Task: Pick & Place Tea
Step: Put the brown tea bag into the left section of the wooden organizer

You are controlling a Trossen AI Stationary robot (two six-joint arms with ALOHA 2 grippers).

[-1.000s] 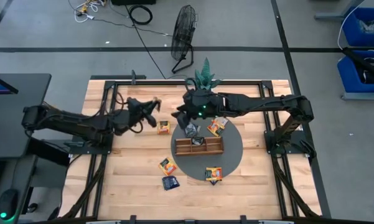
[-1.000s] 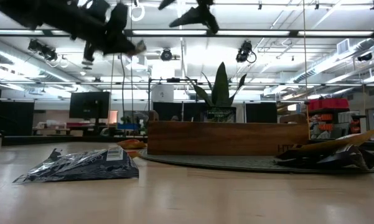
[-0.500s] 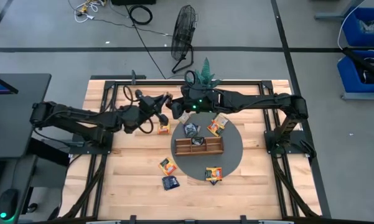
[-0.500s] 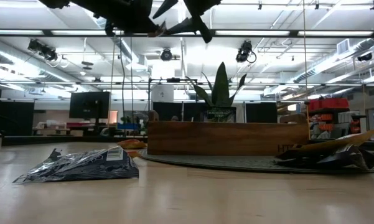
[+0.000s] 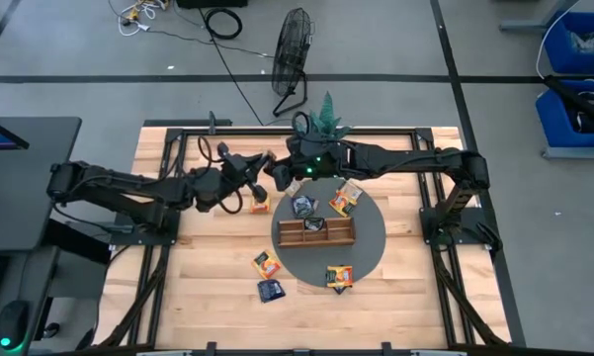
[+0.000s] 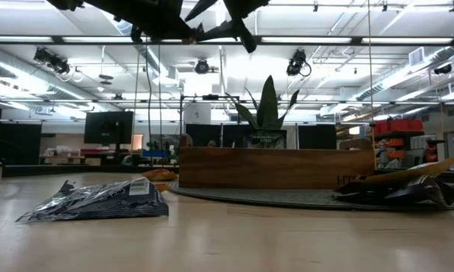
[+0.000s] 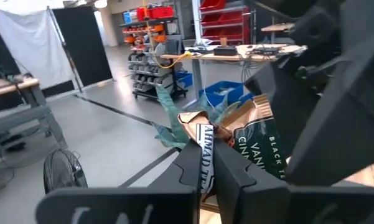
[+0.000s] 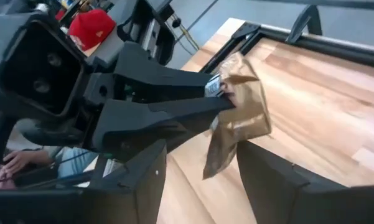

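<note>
1. Our left gripper (image 7: 211,165) hangs above the desk (image 5: 217,267), jaws clenched on a tea sachet (image 7: 252,140).
2. Our right gripper (image 8: 202,171) faces it, jaws released on either side of that sachet.
3. Other sachets (image 5: 267,264) lie on the desk, around the wooden tray (image 5: 316,235).
</note>
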